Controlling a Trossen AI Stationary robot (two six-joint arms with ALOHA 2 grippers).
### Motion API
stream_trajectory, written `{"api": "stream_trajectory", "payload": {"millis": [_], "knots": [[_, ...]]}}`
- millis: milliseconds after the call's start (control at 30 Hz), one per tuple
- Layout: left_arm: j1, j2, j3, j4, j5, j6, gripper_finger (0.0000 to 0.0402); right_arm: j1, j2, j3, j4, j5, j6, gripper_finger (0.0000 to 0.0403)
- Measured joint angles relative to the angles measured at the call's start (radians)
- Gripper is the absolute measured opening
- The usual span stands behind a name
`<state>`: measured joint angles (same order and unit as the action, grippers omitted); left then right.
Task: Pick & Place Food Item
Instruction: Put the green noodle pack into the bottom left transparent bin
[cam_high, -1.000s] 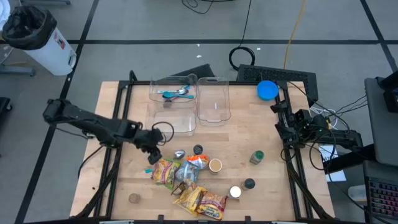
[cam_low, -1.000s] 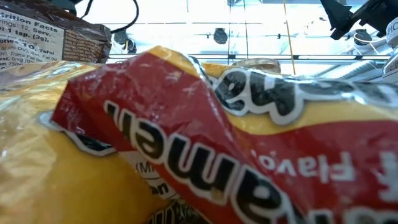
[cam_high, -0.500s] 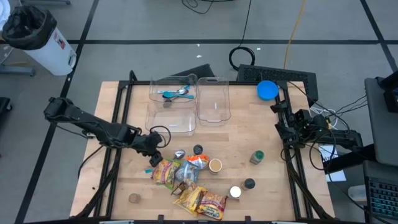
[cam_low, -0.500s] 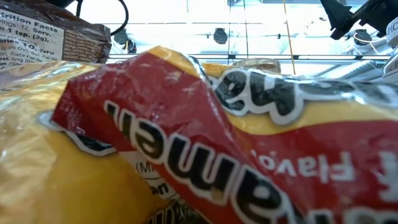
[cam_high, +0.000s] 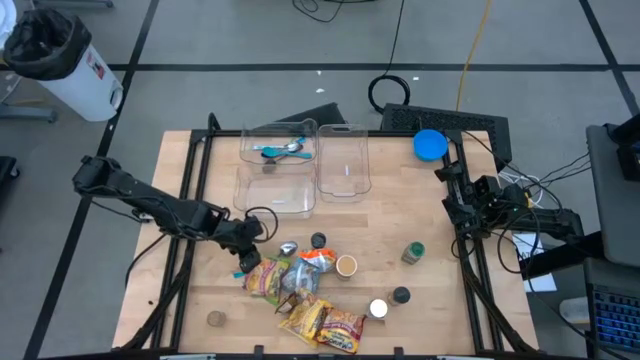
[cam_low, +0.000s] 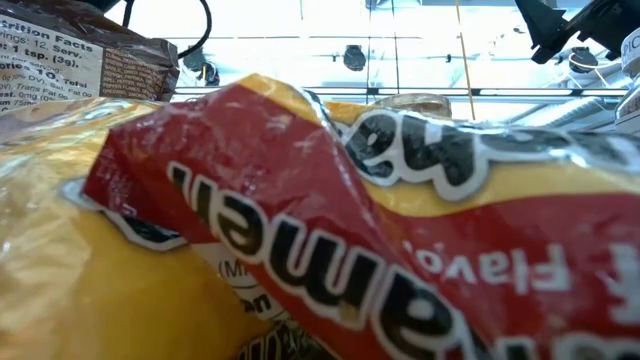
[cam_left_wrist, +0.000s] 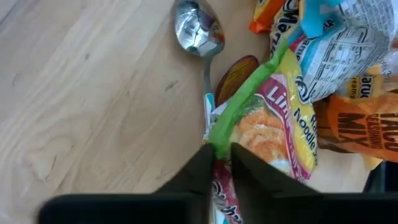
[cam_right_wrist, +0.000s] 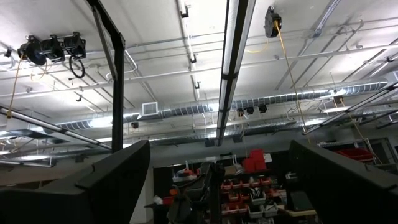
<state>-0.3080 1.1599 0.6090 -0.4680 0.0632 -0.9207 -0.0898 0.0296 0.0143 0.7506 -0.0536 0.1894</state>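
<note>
Spoons (cam_high: 284, 151) in left clear bin (cam_high: 277, 170)

Legible text:
- Orange packet (cam_left_wrist: 360, 121): "MIX", partly "TACO SEASONING".
- Green-edged yellow noodle packet (cam_left_wrist: 280, 118): "Noodle".
- Brown packet (cam_low: 75, 60): "Nutrition Facts" panel, partly cut off, "12".
- Red-and-yellow packet (cam_low: 330, 250): inverted "Ramen", "Flavor".

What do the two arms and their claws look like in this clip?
Both arms are dark, nearly black, built of slim jointed segments. The left arm carries a looped black cable near its wrist and ends in the left claw, two flat black fingers. The right arm is bulkier at its folded joints, with loose black and white cables around it. The right claw shows two broad dark fingers. No markings show.
</note>
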Motion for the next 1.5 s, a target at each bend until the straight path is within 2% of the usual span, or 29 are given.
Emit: {"api": "stream_trajectory", "payload": {"millis": [33, 100, 333, 600, 767, 1100, 1367, 1500], "knots": [[0.005, -0.001, 0.000, -0.002, 0.006, 0.002, 0.0022, 0.000, 0.000, 0.000, 0.000, 0.000, 0.000, 0.0380], [0.012, -0.017, 0.000, -0.005, 0.014, -0.001, 0.0009, 0.000, 0.000, 0.000, 0.000, 0.000, 0.000, 0.0380], [0.018, -0.101, 0.014, -0.010, -0.060, 0.055, 0.0005, 0.000, 0.000, 0.000, 0.000, 0.000, 0.000, 0.0380], [0.017, -0.259, 0.019, -0.007, -0.189, 0.125, 0.0007, 0.000, 0.000, 0.000, 0.000, 0.000, 0.000, 0.0380], [0.018, -0.345, 0.019, -0.001, -0.310, 0.202, 0.0004, 0.000, 0.000, 0.000, 0.000, 0.000, 0.000, 0.0380], [0.024, -0.445, 0.019, 0.036, -0.651, 0.316, 0.0008, 0.000, 0.000, 0.000, 0.000, 0.000, 0.000, 0.0380], [0.111, -0.447, 0.019, 0.100, -0.903, 0.429, 0.0011, 0.000, 0.000, 0.000, 0.000, 0.000, 0.000, 0.0380], [0.169, -0.447, 0.019, 0.078, -0.947, 0.406, 0.0005, 0.000, 0.000, 0.000, 0.000, 0.000, 0.000, 0.0380]]}}
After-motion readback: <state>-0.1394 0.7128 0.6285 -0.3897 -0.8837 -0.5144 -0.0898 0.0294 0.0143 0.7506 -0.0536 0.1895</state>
